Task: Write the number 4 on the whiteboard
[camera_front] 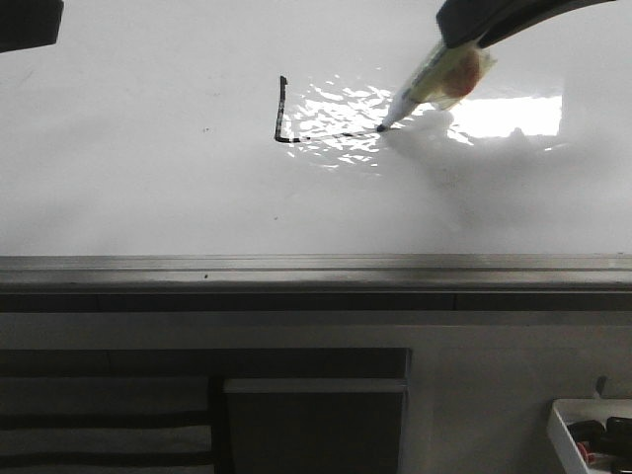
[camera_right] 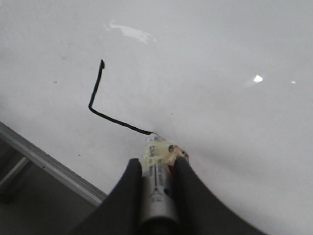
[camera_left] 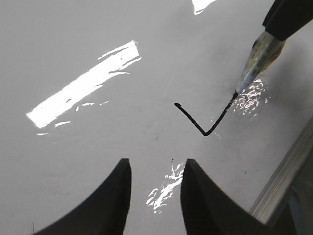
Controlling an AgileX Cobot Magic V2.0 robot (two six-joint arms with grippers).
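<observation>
The whiteboard (camera_front: 148,188) fills the front view, glossy with a bright glare patch. On it is a black L-shaped stroke (camera_front: 282,123): a vertical line and a horizontal line running right to the pen tip. This is only part of the number 4; no crossing vertical shows. My right gripper (camera_front: 474,35) is shut on a white marker (camera_front: 430,84) whose black tip touches the board at the stroke's right end. The stroke (camera_right: 98,105) and marker (camera_right: 157,186) also show in the right wrist view. My left gripper (camera_left: 155,169) is open and empty above the board, near the stroke (camera_left: 203,122).
The board's grey metal rim (camera_front: 316,265) runs along its near edge. A small white tray (camera_front: 592,434) with markers sits at the lower right below the board. The left arm's dark body (camera_front: 28,22) is at the top left corner.
</observation>
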